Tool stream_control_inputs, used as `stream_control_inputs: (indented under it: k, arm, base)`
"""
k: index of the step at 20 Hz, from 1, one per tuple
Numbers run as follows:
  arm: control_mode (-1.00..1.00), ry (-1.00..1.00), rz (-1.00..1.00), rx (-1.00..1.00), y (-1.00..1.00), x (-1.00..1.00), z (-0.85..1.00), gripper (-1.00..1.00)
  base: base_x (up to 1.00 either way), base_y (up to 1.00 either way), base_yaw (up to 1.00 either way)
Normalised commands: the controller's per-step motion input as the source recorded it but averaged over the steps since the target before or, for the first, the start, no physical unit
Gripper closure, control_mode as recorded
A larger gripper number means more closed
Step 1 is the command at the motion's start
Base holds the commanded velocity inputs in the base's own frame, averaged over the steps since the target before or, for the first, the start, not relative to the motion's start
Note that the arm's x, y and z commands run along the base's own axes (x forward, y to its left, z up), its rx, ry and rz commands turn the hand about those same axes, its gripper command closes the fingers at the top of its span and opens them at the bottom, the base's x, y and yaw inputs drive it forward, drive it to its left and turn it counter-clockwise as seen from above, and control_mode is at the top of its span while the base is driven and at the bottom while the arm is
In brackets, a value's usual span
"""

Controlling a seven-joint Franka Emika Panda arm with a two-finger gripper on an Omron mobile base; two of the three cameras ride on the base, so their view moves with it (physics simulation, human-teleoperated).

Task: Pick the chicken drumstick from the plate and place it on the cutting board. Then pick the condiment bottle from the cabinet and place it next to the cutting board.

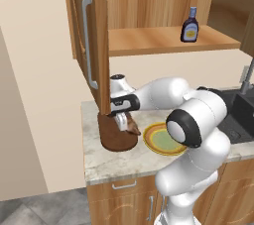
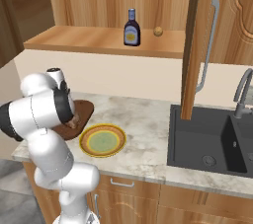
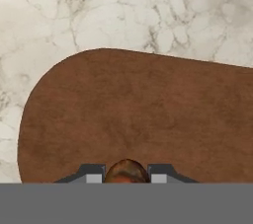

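Observation:
My gripper (image 1: 124, 123) is shut on the golden-brown chicken drumstick (image 1: 133, 128), holding it low over the dark brown cutting board (image 1: 115, 140). In the hand view the drumstick (image 3: 127, 170) sits between my fingertips (image 3: 94, 175), with the cutting board (image 3: 138, 114) spread close below. The yellow plate (image 1: 155, 139) with its orange ring lies bare just right of the board. From the right base view the drumstick (image 2: 73, 122) peeks out beside my arm, above the board (image 2: 85, 109) and behind the plate (image 2: 102, 140). The dark condiment bottle (image 1: 190, 25) stands upright on the open cabinet's shelf (image 1: 163, 39).
The cabinet door (image 1: 97, 40) with its grey bar handle hangs open just above the board's far end. A small tan knob (image 2: 158, 31) sits on the shelf right of the bottle (image 2: 131, 28). A dark sink (image 2: 207, 139) with a faucet (image 2: 241, 92) lies to the right.

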Motion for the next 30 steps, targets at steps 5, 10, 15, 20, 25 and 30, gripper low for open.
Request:
stream_control_inputs:
  k: [5,10,15,20,25,30]
  arm:
    - [-1.0,-0.03,0.0,0.0,0.04,0.25,-0.36,1.0]
    - [-1.0,-0.02,0.0,0.0,0.18,0.3,-0.3,1.0]
    - [-1.0,-0.05,0.0,0.0,0.17,0.33,-0.35,1.0]
    - [-1.0,-0.13,0.01,0.0,0.22,0.17,-0.48,-1.0]
    - [-1.0,-0.06,0.0,0.0,0.15,0.04,-0.09,-1.0]
    - [-1.0,-0.01,0.0,0.05,0.01,0.02,0.21,-1.0]
  base:
    - [0.0,0.0,0.0]
    - [0.0,0.0,0.0]
    - [0.0,0.0,0.0]
    - [0.0,0.0,0.0]
    - [0.0,0.0,0.0]
    - [0.0,0.0,0.0]
